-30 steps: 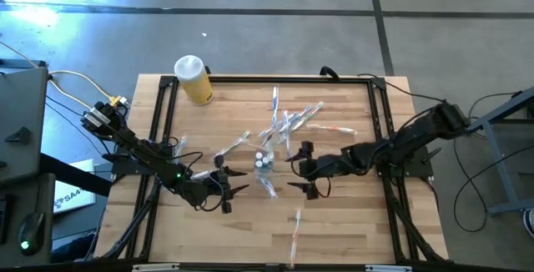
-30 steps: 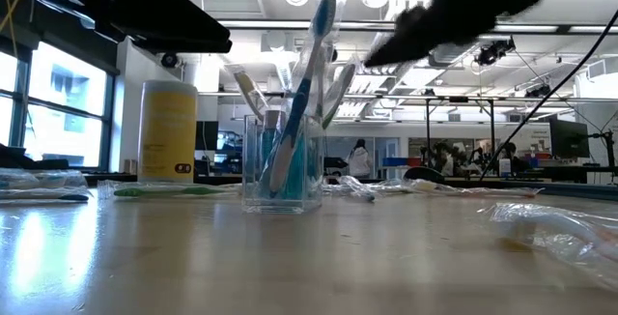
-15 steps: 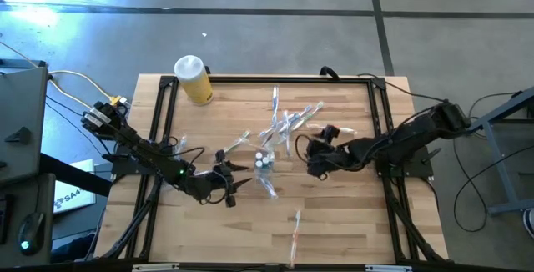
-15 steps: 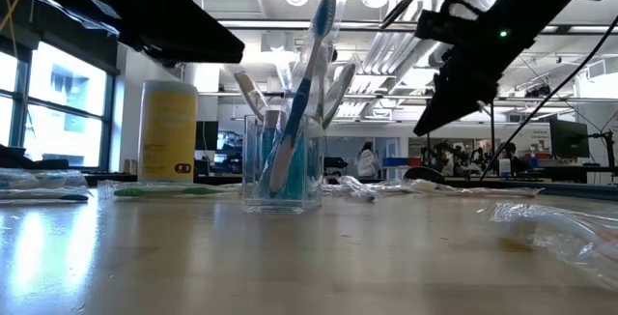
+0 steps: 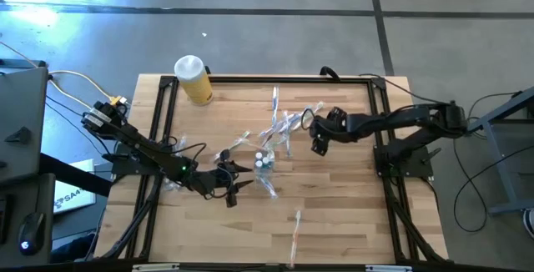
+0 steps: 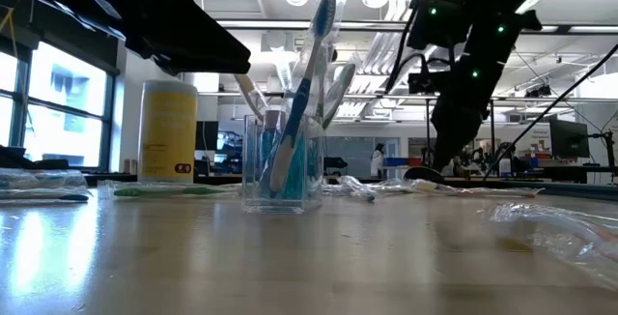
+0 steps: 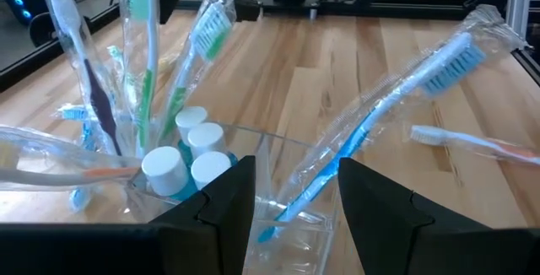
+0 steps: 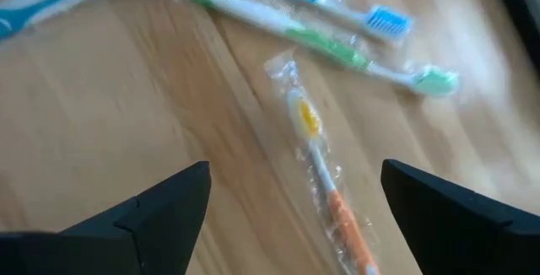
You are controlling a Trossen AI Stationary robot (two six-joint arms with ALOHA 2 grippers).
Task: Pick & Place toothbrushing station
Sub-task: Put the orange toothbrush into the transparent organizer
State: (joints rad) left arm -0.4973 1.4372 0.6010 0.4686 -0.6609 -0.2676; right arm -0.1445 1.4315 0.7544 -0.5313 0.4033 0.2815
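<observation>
While the cup (image 5: 264, 161) near mid-table already holds several wrapped toothbrushes and four white-capped tubes (image 7: 187, 146), the job looks only partly done: more wrapped brushes are loose on the wood. I count a cluster just beyond the cup (image 5: 288, 122), one toward the near edge (image 5: 295, 226), and a few more by the left arm.

Left gripper (image 7: 291, 207) sits right at the cup, fingers spread and just short of the clear wall, above its rim, holding nothing I can see. The pads are clear of the cup. A blue-headed brush (image 7: 396, 115) leans out of the cup between the fingers in the left wrist view.

Right gripper (image 5: 320, 132) is fully spread and empty, hovering over the far-right part of the loose cluster. Its wrist view shows an orange-handled brush in its wrapper (image 8: 325, 178) lying flat between the fingers, with a green one (image 8: 337, 51) and a blue one just past it. That orange brush looks like the next pick.

Risk as I judge it: wrappers are slick and flat on the table, so a grasp may slip.

Yellow bottle (image 5: 193, 79) stands at the far-left corner, not involved.
</observation>
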